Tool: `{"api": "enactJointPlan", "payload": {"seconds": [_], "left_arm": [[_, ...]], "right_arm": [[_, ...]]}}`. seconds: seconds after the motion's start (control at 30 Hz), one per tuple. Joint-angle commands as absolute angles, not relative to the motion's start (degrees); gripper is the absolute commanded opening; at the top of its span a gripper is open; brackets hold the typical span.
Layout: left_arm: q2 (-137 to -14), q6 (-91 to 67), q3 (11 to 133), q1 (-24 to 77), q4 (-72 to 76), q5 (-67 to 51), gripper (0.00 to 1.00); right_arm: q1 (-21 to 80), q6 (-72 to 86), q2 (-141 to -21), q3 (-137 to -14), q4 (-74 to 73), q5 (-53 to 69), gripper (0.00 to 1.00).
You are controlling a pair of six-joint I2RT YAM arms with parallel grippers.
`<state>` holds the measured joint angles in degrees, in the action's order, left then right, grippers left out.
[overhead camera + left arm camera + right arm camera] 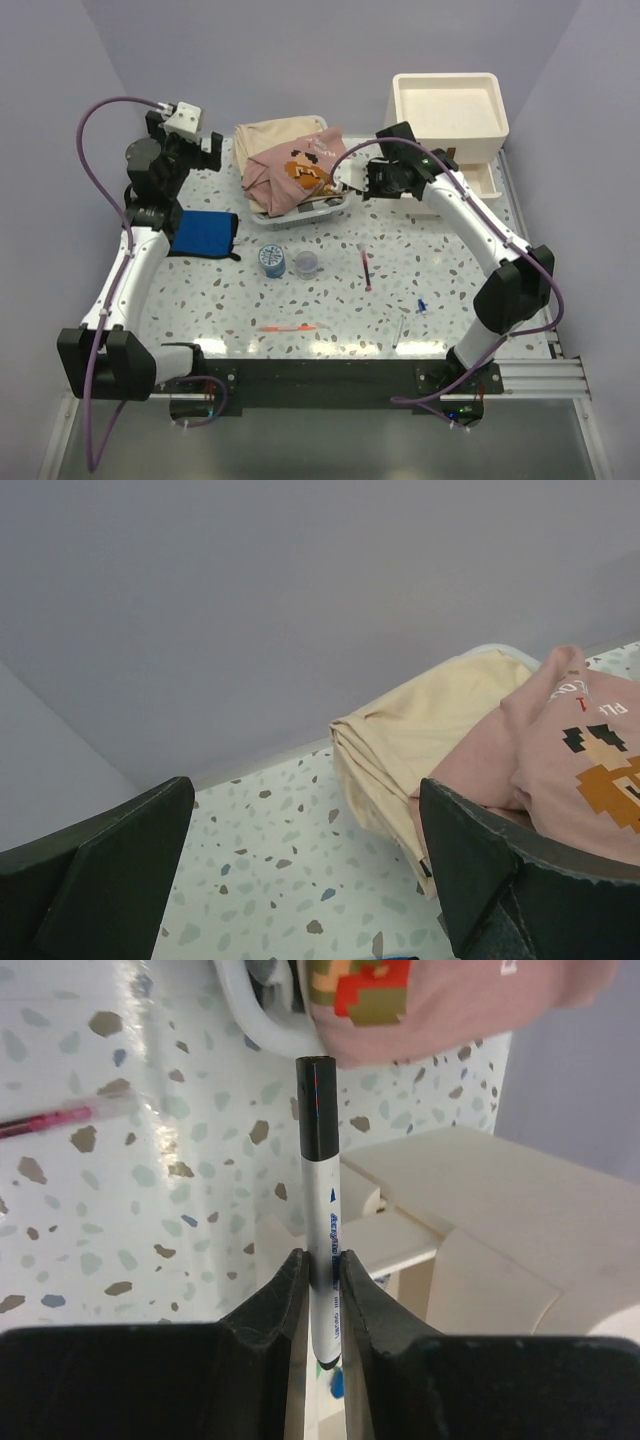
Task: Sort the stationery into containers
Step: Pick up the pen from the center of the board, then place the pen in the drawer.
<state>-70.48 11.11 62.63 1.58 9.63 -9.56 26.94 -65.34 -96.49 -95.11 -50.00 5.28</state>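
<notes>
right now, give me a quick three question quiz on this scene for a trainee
1. True or false: the left gripper is shut on a pen.
2. What does the right gripper hold? A) black-capped white marker B) scissors C) stapler
3. Fill in: the blue tape roll lies on the table right beside the ____.
Key: 1 false, it is open and empty. 2 A. 3 clear cup.
</notes>
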Motion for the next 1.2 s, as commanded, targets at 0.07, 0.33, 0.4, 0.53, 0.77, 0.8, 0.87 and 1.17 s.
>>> {"api": "enactJointPlan", "payload": {"seconds": [0.07,0.33,0.4,0.53,0.77,0.8,0.87,1.17], "left_arm": [[-73.21,8.09,66.45,1.67,14.50,-12.04,1.00],[-74.00,7.55,66.80,2.46,13.71,-12.22,1.00],[-74.27,8.00,67.23,2.64,13.36,-11.95,1.00],[-74.88,8.26,68.20,2.72,12.75,-11.87,1.00],[-75.15,8.35,69.17,3.16,11.95,-11.95,1.00],[-75.41,8.35,69.34,3.25,11.95,-11.95,1.00],[-75.67,8.44,69.78,3.51,11.95,-12.04,1.00],[-77.34,9.41,70.67,5.18,12.30,-11.51,1.00]], "right_arm": [[21.01,-61.70,-94.66,-92.56,-42.64,-4.74,0.00],[14.69,-62.40,-93.08,-88.16,-39.73,-5.71,0.00],[13.80,-62.84,-93.25,-87.37,-39.20,-5.89,0.00],[11.87,-62.84,-94.04,-86.31,-37.18,-6.15,0.00],[9.67,-64.07,-95.27,-83.50,-33.23,-7.03,0.00],[9.58,-63.99,-95.19,-82.97,-32.18,-7.64,0.04],[9.32,-62.76,-95.01,-81.48,-28.31,-8.96,0.19],[9.23,-52.31,-86.94,-78.84,-25.23,-8.27,0.54]]}}
